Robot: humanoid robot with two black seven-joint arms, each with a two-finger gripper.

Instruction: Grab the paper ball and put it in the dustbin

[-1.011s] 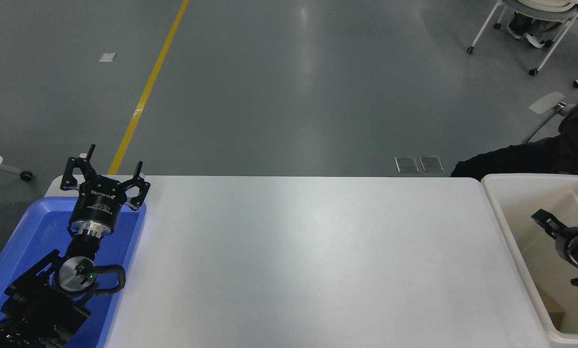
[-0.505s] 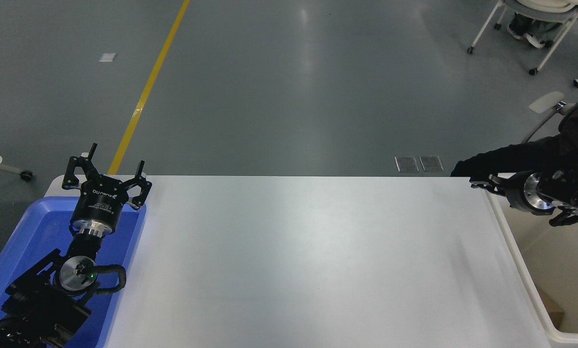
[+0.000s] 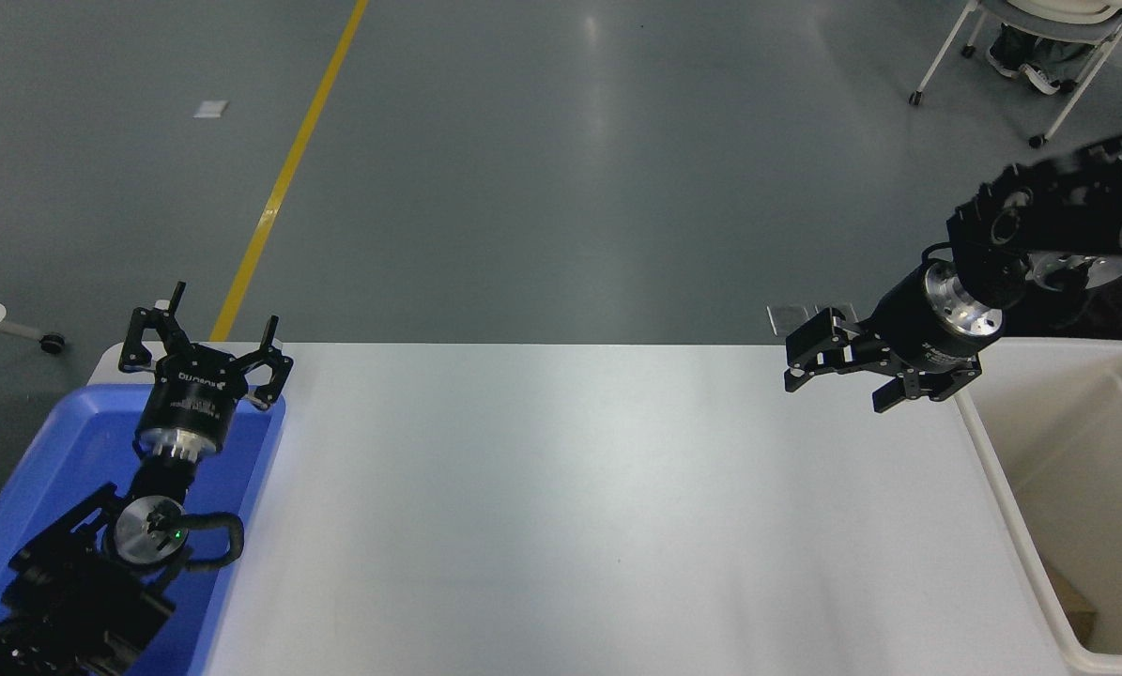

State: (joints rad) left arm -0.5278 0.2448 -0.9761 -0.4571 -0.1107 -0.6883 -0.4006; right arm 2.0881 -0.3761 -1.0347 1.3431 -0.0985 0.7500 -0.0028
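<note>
The cream-white dustbin (image 3: 1002,498) stands at the table's right end. A bit of tan-brown paper (image 3: 1077,606) shows low inside it by the left wall, mostly hidden; it looks like the paper ball. My right gripper (image 3: 837,385) is open and empty. It hangs above the table's far right part, just left of the dustbin's far corner, with its fingers pointing down. My left gripper (image 3: 204,333) is open and parked over the blue tray at the lower left.
A shallow blue tray (image 3: 44,469) sits at the white table's (image 3: 570,498) left end under the left arm. A person's feet and a wheeled chair (image 3: 1021,56) are on the floor at the far right.
My right gripper rose out of the dustbin and swung left, from inside the bin to above the table beside the bin's far corner. The left arm has not moved.
</note>
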